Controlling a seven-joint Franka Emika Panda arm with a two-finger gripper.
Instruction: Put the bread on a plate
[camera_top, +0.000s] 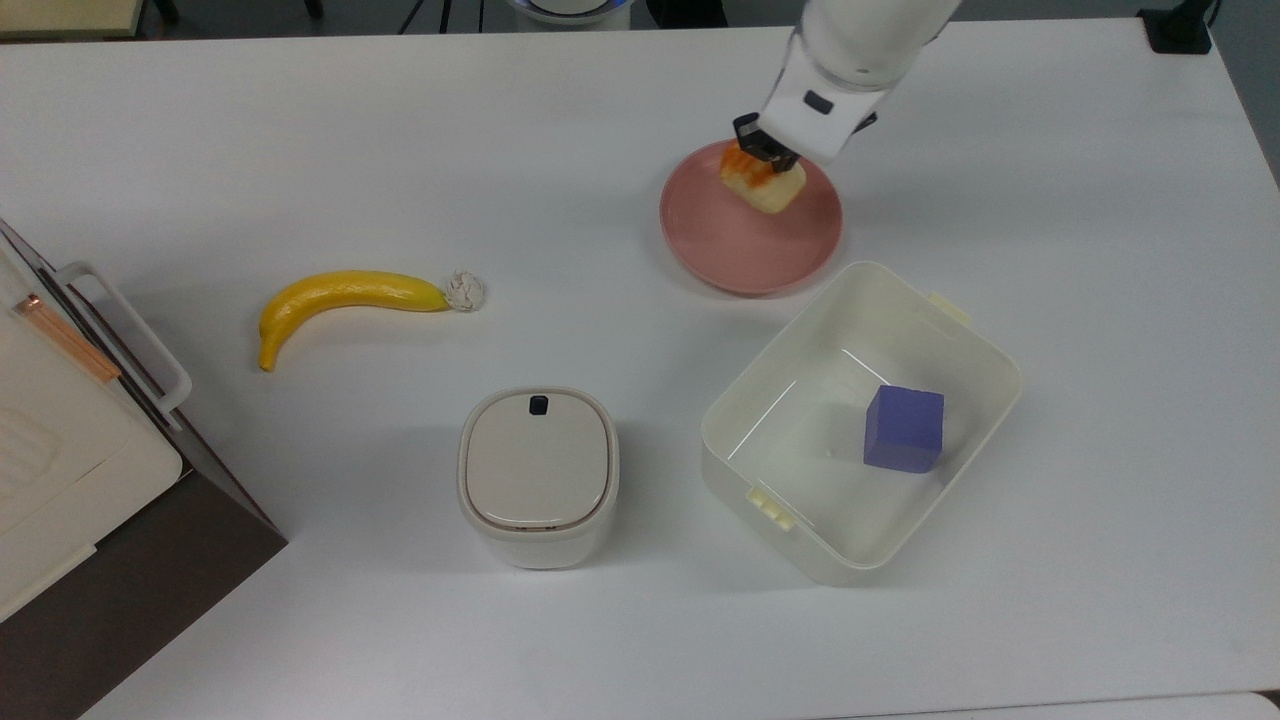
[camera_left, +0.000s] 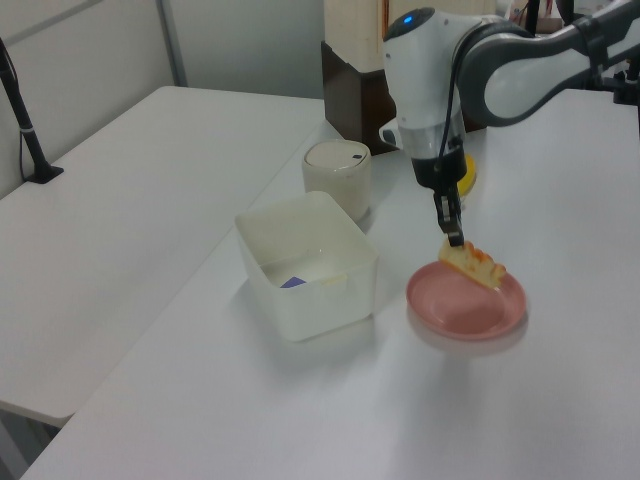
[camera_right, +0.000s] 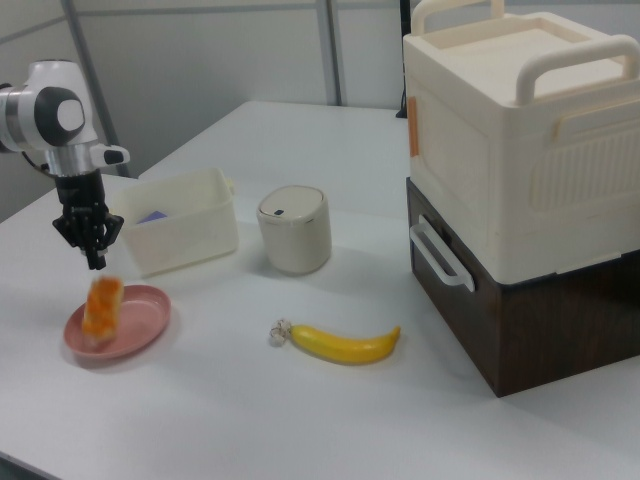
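The bread (camera_top: 765, 180), a small loaf with an orange-brown top, falls tilted over the far part of the pink plate (camera_top: 730, 245). My gripper (camera_top: 760, 155) is opening and has let go of the loaf's upper end. In the left view the bread (camera_left: 474, 266) is just under the gripper (camera_left: 455, 240), a little above the plate (camera_left: 460, 315). In the right view the gripper (camera_right: 94, 262) stands over the bread (camera_right: 103, 303), which is low above the plate (camera_right: 138, 318); I cannot tell whether it touches.
A cream tub (camera_top: 850, 275) holding a purple block (camera_top: 904, 428) sits close beside the plate. A lidded canister (camera_top: 538, 475), a banana (camera_top: 340, 292) with a crumpled ball (camera_top: 464, 290) at its tip, and a stacked box (camera_top: 60, 450) lie toward the top view's left.
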